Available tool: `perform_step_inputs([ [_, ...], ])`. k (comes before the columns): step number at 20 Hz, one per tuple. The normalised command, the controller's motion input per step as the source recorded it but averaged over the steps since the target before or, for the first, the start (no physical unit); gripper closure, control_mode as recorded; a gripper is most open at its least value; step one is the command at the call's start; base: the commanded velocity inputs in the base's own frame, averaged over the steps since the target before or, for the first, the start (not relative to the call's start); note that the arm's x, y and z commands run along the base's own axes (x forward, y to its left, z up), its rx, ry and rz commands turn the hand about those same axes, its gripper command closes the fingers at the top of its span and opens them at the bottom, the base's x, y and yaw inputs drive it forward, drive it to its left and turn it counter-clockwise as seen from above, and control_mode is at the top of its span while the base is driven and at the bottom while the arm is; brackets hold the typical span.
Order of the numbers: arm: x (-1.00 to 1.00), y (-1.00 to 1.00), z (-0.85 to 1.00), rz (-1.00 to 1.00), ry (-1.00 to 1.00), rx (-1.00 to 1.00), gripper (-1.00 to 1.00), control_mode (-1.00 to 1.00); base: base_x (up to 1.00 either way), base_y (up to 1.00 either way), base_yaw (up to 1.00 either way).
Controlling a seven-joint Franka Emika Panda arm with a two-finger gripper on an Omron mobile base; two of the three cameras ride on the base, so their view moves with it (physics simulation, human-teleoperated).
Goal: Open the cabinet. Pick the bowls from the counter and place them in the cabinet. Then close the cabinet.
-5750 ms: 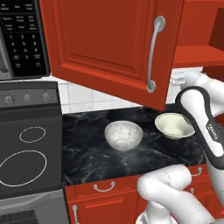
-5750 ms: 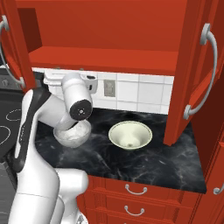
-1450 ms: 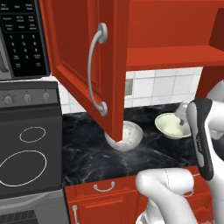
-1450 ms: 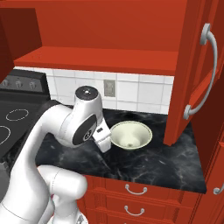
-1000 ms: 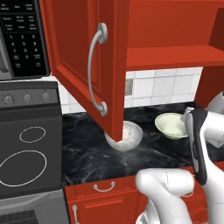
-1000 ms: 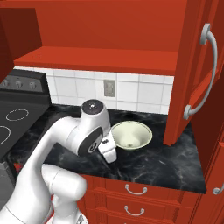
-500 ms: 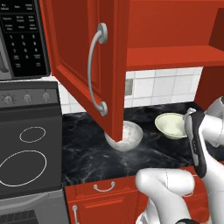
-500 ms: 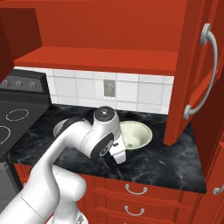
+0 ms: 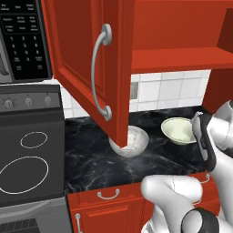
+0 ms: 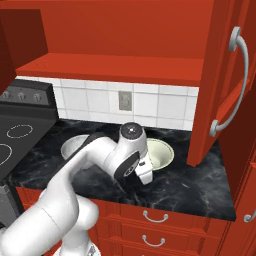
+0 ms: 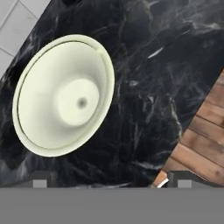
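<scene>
The cabinet stands open. Its left door (image 9: 86, 68) swings out over the counter (image 9: 91, 164), and its right door (image 10: 225, 85) juts forward at the right. Its shelf (image 10: 115, 67) is bare. The grey-white mottled bowl (image 9: 134, 141) sits on the counter, partly hidden by the left door's corner, and the arm partly covers this bowl (image 10: 71, 144) in the right base view. The cream bowl (image 9: 178, 129) lies further right. My gripper (image 10: 141, 180) hangs low over the counter at the cream bowl's (image 10: 161, 152) front edge. In the hand view the gripper (image 11: 111, 181) is open and empty, with the cream bowl (image 11: 63, 96) up and left of it.
A dark stovetop (image 9: 27, 164) and a microwave (image 9: 22, 41) flank the counter on the left. Red drawer fronts (image 10: 155, 217) run below the counter edge. A wall outlet (image 10: 125, 100) sits on the white tiles. Wooden floor (image 11: 201, 144) shows past the counter's front edge.
The left door has swung wider since the earliest frames. Over the last second the hand has dropped and moved right, closer to the cream bowl. Both bowls stay put.
</scene>
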Motion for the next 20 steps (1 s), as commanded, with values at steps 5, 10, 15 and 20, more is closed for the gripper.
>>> perform_step_inputs([
  [5, 0.14, -0.18, -0.22, -0.01, 0.0, 0.12, -1.0, -1.0, 0.0, 0.0, 0.0],
  [10, 0.22, -0.06, -0.17, -0.01, 0.0, 0.08, -1.0, -1.0, 0.0, 0.0, 0.0],
  [15, 0.38, 0.0, -0.09, 0.0, 0.0, 0.0, -1.0, -1.0, 0.0, 0.0, 0.0],
  [20, 0.4, 0.0, -0.19, 0.0, 0.0, 0.0, -1.0, -1.0, 0.0, 0.0, 0.0],
])
